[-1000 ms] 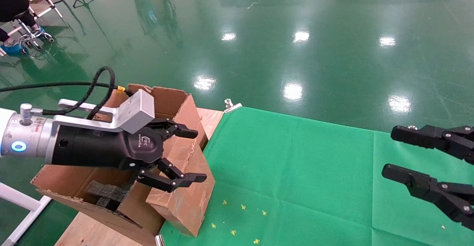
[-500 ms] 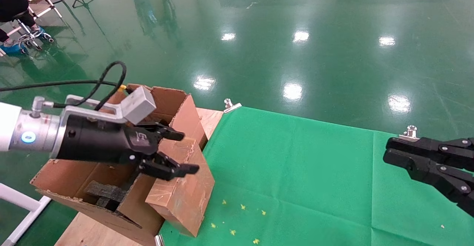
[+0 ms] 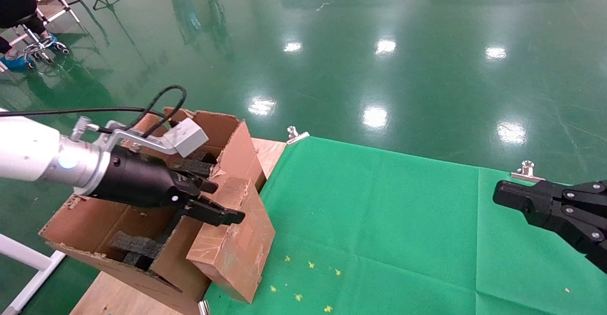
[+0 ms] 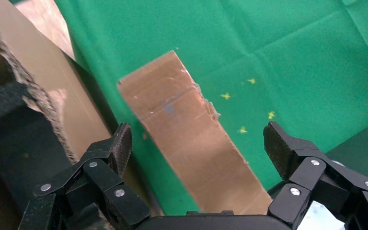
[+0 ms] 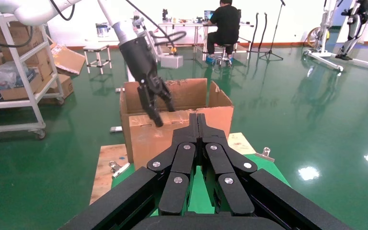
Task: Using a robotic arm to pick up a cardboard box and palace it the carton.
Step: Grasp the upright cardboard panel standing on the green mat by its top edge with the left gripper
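Moved: left tool (image 3: pixel 216 201) has sunk lower over the cardboard box (image 3: pixel 233 246); right tool (image 3: pixel 510 196) has clamped shut.
Cardboard box: stands upright beside the carton's near-right wall, on the green desk (image 3: pixel 379 220), outside the carton.
Left tool: fingers spread, straddling the box's upper end without touching, lined up for a grip.
Carton (image 3: pixel 95 232): left of the box, flaps up, black foam (image 3: pixel 135 246) inside.
Right tool: parked far right, idle.

Cardboard box (image 3: pixel 232 246) was reddish-brown, scuffed pale. Carton (image 3: pixel 95 225) was brown. Table cloth (image 3: pixel 379 229) was green with yellow flecks. Foam blocks (image 3: pixel 135 246) were black. Left gripper (image 3: pixel 216 201) was black.
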Available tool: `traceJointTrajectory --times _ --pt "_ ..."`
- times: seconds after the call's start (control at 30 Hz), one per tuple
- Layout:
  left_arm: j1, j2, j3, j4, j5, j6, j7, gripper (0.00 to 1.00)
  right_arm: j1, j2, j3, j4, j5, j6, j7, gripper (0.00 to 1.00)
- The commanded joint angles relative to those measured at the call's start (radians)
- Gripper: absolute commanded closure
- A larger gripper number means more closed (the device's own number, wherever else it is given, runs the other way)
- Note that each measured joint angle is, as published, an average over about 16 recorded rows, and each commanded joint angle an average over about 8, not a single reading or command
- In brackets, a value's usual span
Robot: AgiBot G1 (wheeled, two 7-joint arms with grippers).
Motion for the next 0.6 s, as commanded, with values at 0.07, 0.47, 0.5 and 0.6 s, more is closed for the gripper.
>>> traceJointTrajectory --times 0.07,0.47,0.5,0.6 --pt "-0.007 0.016 0.025 0.002 0.020 0.013 -0.046 0.00 0.000 0.000 0.000 0.000 0.000 0.000 0.000 1.00" --pt "-0.060 0.038 0.141 -0.006 0.043 0.026 -0.131 0.47 0.000 0.000 0.000 0.000 0.000 0.000 0.000 0.36" --pt "-0.064 0.039 0.148 -0.006 0.045 0.026 -0.132 0.59 0.000 0.000 0.000 0.000 0.000 0.000 0.000 0.23" --pt "-0.070 0.042 0.162 -0.006 0.048 0.026 -0.132 0.94 0.000 0.000 0.000 0.000 0.000 0.000 0.000 0.00"
